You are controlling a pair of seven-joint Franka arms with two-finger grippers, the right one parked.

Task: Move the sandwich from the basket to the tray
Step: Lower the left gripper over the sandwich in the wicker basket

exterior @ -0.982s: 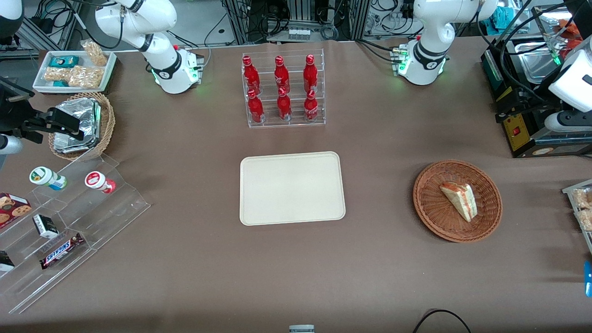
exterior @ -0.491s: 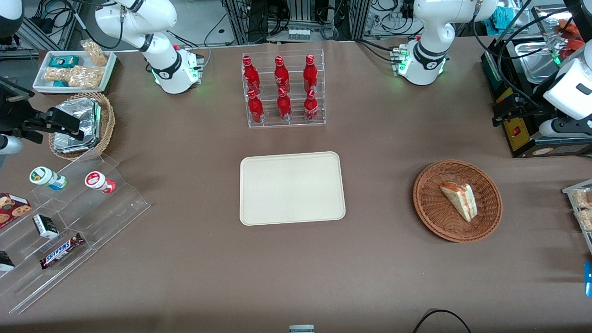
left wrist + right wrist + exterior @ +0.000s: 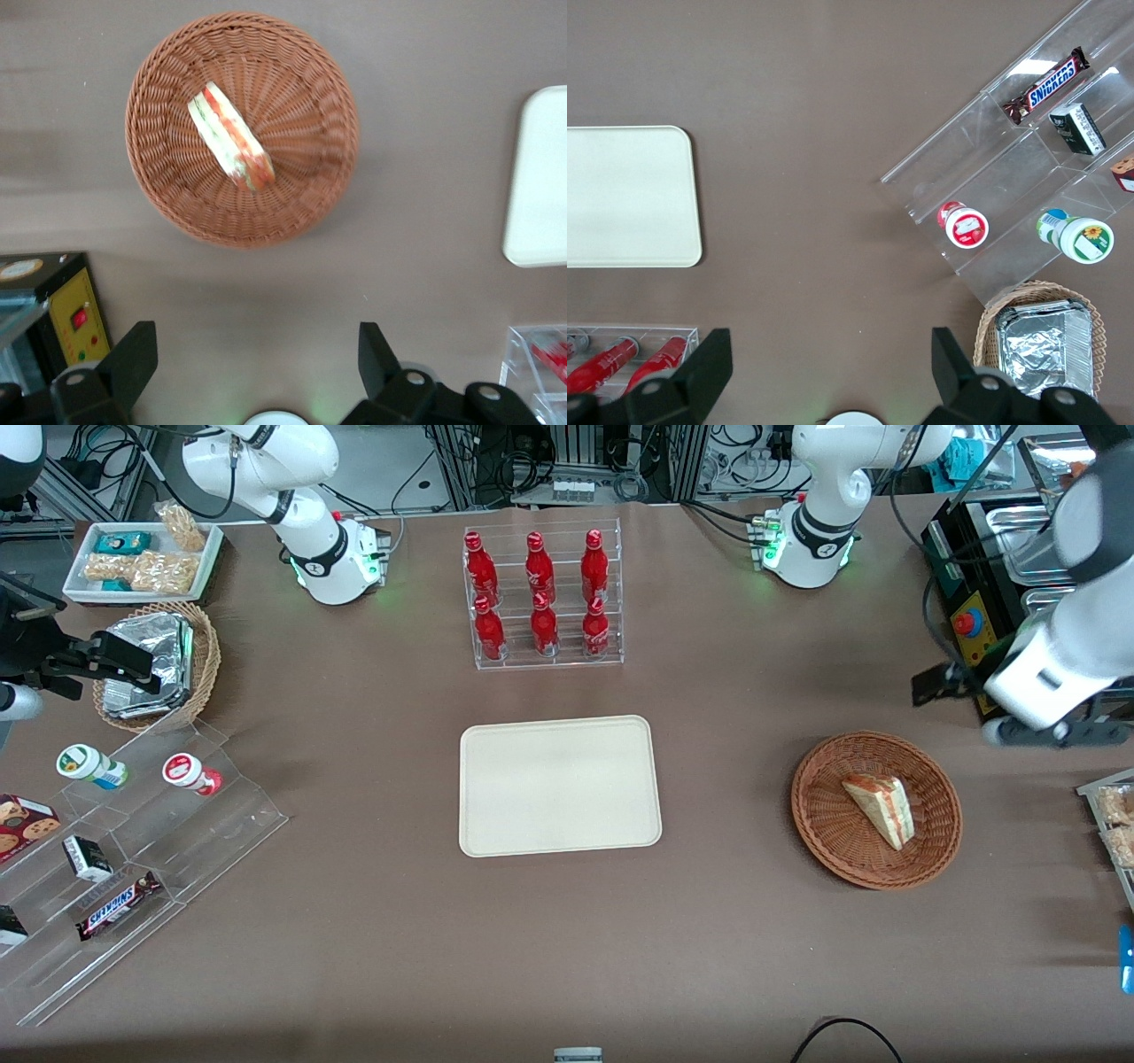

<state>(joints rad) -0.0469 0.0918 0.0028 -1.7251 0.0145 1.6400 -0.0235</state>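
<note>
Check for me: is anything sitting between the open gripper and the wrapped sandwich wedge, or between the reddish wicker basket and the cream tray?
Nothing visible. The left gripper hangs open above bare table beside the shallow reddish-brown wicker basket, where the triangular wrapped sandwich lies uncovered. Only bare brown tabletop separates the basket from the flat cream rectangular tray.

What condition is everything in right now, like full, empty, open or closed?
sandwich: wrapped, lying in the basket.
basket: holds only the sandwich.
tray: empty.
gripper: open, holding nothing, above the table near the basket.
red bottles: upright, capped, in a clear rack.
</note>
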